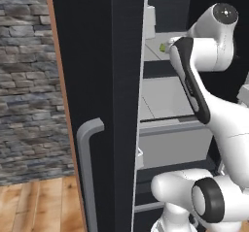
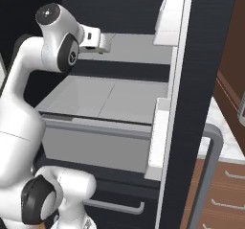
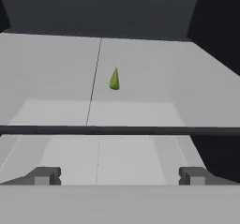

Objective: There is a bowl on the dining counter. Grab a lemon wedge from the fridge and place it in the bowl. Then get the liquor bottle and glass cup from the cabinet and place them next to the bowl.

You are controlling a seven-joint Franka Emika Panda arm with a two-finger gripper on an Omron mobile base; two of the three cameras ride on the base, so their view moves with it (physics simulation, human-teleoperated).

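The tall black double-door fridge (image 1: 97, 80) stands open, its long grey vertical handle (image 1: 87, 168) on the near door. The white arm reaches into the interior at the level of the upper grey shelf (image 2: 139, 48). The tiny yellow-green lemon wedge (image 3: 114, 79) lies on that shelf, alone, ahead of the gripper (image 3: 120, 175) and well apart from it; it also shows just beside the wrist in the left base view (image 1: 163, 46). The jaws stand wide apart, nothing between them. A lower grey shelf (image 2: 110, 98) sits beneath.
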